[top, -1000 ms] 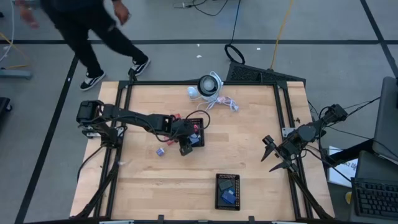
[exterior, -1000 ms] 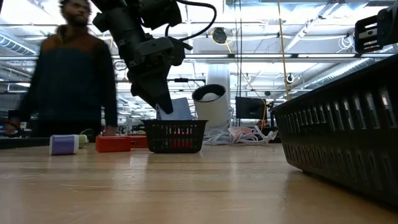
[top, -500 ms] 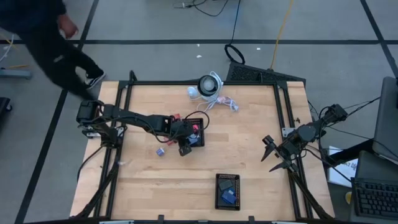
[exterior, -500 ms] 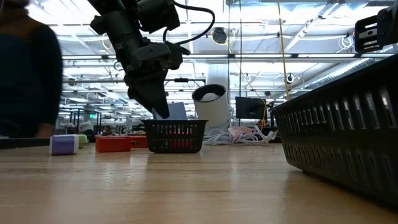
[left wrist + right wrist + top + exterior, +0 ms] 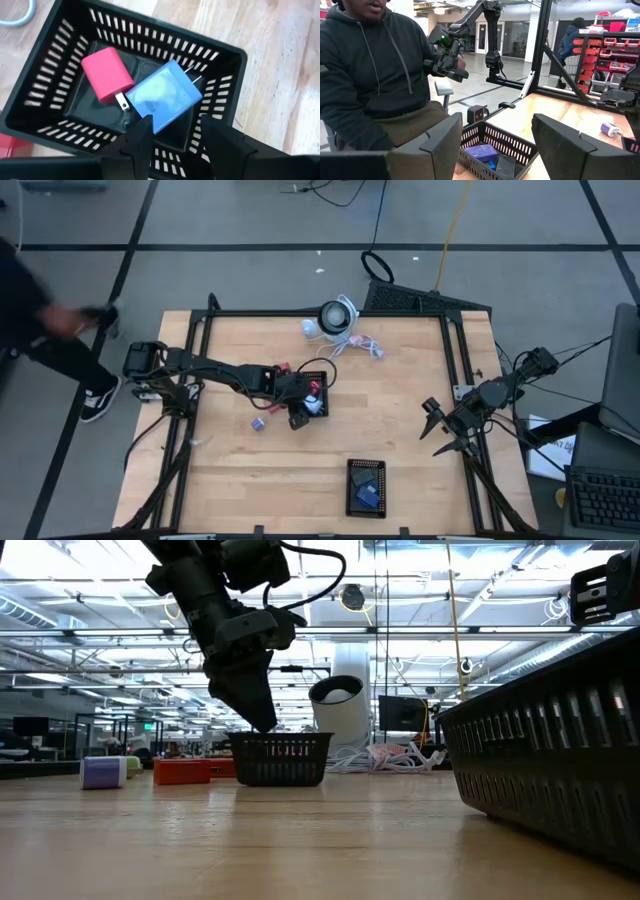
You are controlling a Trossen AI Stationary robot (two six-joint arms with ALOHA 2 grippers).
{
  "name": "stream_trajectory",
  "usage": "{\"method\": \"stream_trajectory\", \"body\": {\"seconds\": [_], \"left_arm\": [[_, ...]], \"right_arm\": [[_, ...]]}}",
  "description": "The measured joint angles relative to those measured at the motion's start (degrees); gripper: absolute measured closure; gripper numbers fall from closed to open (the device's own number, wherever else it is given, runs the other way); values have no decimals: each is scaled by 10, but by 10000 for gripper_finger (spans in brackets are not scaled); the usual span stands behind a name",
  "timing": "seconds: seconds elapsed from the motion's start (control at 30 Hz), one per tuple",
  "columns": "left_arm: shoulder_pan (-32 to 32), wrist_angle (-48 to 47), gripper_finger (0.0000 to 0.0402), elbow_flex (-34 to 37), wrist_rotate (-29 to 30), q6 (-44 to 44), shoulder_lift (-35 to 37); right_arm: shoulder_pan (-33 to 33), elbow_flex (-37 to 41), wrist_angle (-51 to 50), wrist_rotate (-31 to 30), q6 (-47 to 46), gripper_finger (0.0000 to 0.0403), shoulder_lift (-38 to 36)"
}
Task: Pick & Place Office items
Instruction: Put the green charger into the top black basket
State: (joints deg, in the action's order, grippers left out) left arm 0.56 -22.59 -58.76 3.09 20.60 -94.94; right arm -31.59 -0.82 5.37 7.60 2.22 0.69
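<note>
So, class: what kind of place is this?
Probably a robotics lab in a big industrial hall: two arms on a framed table, ceiling trusses behind, a seated person holding a controller.

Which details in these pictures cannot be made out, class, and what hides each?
- High view: left hand covers part of the middle tray.
- Low view: near tray cut off by the edge; contents hidden by its wall.
- High view: purple piece too small to identify.

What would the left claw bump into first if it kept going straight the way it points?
Probably the flat blue blocky piece lying in the black slotted plastic tray, right ahead of the left gripper, whose fingers stand apart. A red blocky piece lies beside it.
</note>
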Motion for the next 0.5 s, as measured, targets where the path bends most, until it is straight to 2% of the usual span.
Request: {"method": "stream_trajectory", "body": {"seconds": [0.27,0.5], "left_arm": [[-14,-40,260,-28,0,-21,24],[-28,-136,281,-33,56,28,82]], "right_arm": [[0,0,0,0,0,175,0],[0,0,0,0,0,170,0]]}}
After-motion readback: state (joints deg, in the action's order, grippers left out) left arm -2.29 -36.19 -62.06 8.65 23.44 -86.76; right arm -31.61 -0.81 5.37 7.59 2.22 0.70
